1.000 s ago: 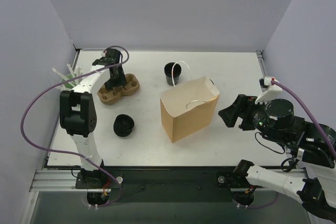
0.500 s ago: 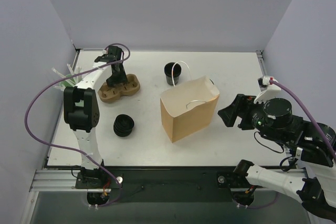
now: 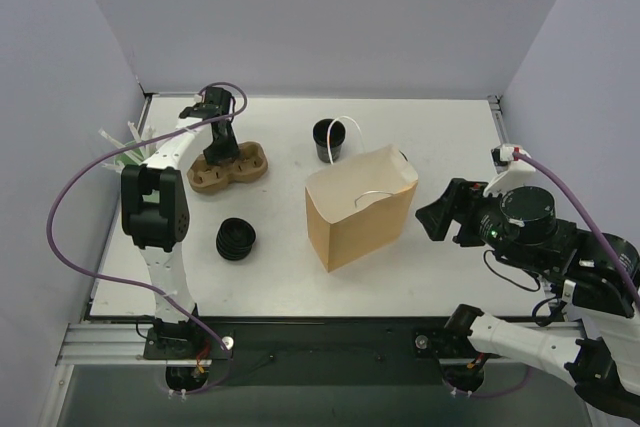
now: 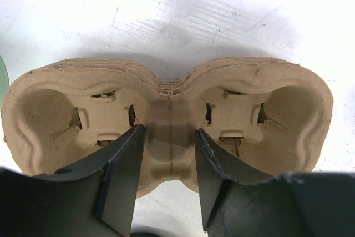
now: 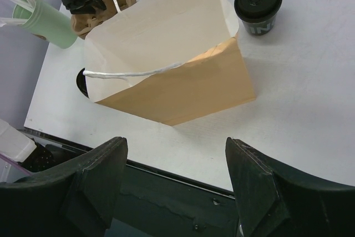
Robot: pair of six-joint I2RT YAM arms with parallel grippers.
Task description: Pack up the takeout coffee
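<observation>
White table (image 3: pixel 280 287) between pale lilac walls (image 3: pixel 320 17); left gripper (image 4: pixel 168 132) spread open astride a cardboard cup carrier (image 4: pixel 166 95), right gripper (image 5: pixel 176 144) agape.

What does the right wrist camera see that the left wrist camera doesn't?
Only the right wrist view: the open brown paper bag, the small black lidded coffee cup standing apart from it, and the right pincer, open. Only the left wrist view: the insides of the brown moulded-cardboard cup carrier's two empty pockets. Both: that carrier, the left pincer at it, and the white table.
</observation>
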